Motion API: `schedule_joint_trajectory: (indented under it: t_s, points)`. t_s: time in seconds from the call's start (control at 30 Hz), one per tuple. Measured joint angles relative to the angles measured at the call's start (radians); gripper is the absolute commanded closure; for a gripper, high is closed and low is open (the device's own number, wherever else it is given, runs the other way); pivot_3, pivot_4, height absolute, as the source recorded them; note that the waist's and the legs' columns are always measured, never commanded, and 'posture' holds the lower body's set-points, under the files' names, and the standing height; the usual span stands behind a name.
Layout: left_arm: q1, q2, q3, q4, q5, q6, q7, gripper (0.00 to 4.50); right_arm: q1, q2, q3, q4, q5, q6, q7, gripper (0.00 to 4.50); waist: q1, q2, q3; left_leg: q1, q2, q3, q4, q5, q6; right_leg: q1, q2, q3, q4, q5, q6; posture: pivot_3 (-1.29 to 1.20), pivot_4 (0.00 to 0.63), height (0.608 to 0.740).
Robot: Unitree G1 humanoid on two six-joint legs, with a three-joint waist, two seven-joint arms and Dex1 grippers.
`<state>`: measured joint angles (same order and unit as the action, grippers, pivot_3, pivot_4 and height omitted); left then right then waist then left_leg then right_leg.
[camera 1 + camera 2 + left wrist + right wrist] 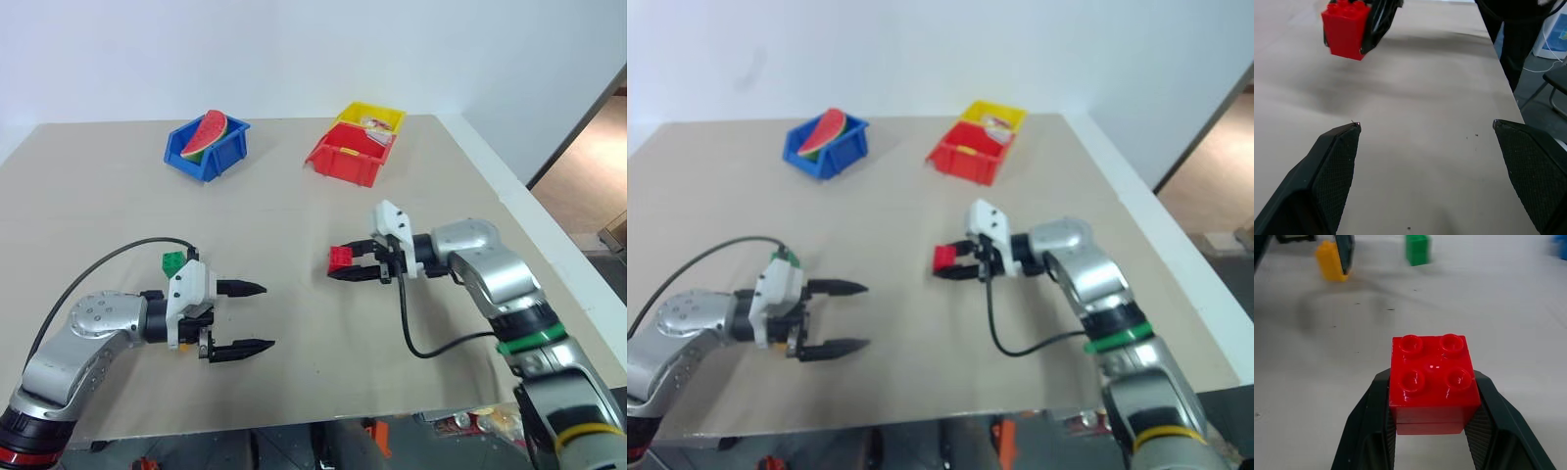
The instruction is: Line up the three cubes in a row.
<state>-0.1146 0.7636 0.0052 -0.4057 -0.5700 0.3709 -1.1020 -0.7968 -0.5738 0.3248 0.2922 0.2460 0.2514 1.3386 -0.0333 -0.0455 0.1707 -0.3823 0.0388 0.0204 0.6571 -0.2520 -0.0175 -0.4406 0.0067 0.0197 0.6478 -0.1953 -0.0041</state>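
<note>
Toward the desk's (294, 215) far edge, a blue bin (207, 147) held a watermelon slice (206, 134); the red bin (349, 154) and yellow bin (371, 118) stood touching, the yellow holding something indistinct. The right gripper (345, 264) clamped the red cube (341, 258) above mid-desk. The left gripper (245, 318) gaped wide, empty, green cube (173, 261) just behind it, yellow cube (1331, 260) beside that.

Red cube (1432, 382) gripped; green (1417, 249), yellow-orange (1331, 260) apart.

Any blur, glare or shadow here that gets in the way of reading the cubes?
Right wrist view: red cube sharp, with small glare specks on its top; yellow cube and green cube beyond it are soft. Left wrist view: the red cube is slightly soft, with a faint shadow on the table.
</note>
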Motion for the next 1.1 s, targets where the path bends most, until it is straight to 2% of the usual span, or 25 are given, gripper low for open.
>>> schedule_joint_trajectory:
  t_s: [0.2,0.67,0.73,0.77,0.83,0.93,1.1]
  points:
    - [0.036,0.000,0.041,-0.001,0.015,-0.005,0.042,0.00,-0.014,0.053,0.031,0.180,-0.063,-0.128,0.063,3.23,0.006,0.000,0.000,-0.003,0.000,0.001,0.000,0.000,0.000,-0.002,-0.001,0.000,0.000,0.000,-0.001,0.00,0.150,0.740]
    - [0.059,-0.002,0.051,-0.017,0.021,-0.017,0.093,0.00,0.005,0.084,0.025,0.246,-0.114,-0.210,0.056,3.23,0.010,0.000,0.000,0.001,0.006,0.002,0.000,0.000,0.000,-0.002,0.006,0.001,0.001,0.003,-0.006,0.00,0.150,0.740]
    - [0.057,-0.002,0.051,-0.017,0.021,-0.017,0.096,0.00,0.006,0.083,0.025,0.261,-0.123,-0.225,0.056,2.20,0.010,0.000,0.000,0.001,0.007,0.002,0.000,0.000,0.000,-0.002,0.007,0.001,0.001,0.003,-0.007,0.00,0.150,0.740]
    - [0.054,-0.004,0.051,-0.017,0.020,-0.016,0.101,0.00,0.006,0.083,0.025,0.269,-0.127,-0.235,0.056,2.00,0.010,0.000,0.000,0.001,0.008,0.002,0.000,0.000,0.000,-0.002,0.007,0.001,0.001,0.003,-0.007,0.00,0.150,0.740]
    - [0.049,-0.008,0.051,-0.017,0.019,-0.013,0.115,0.00,0.007,0.083,0.025,0.282,-0.132,-0.243,0.055,1.15,0.010,0.000,0.000,0.002,0.008,0.003,0.000,0.000,0.000,-0.002,0.007,0.001,0.001,0.003,-0.008,0.00,0.150,0.740]
    - [0.048,-0.016,0.055,-0.017,0.016,0.001,0.140,0.00,0.009,0.083,0.015,0.282,-0.131,-0.251,0.051,0.15,0.009,0.000,0.000,0.003,0.008,0.004,0.000,0.000,0.000,-0.001,0.007,0.002,0.002,0.003,-0.008,0.00,0.150,0.740]
    - [0.005,-0.038,0.123,-0.001,0.008,0.089,0.268,0.00,0.018,0.084,-0.033,0.219,-0.107,-0.219,0.029,0.06,0.009,0.001,0.000,0.003,0.008,0.004,0.000,0.000,0.000,-0.001,0.007,0.002,0.002,0.004,-0.008,0.00,0.150,0.740]
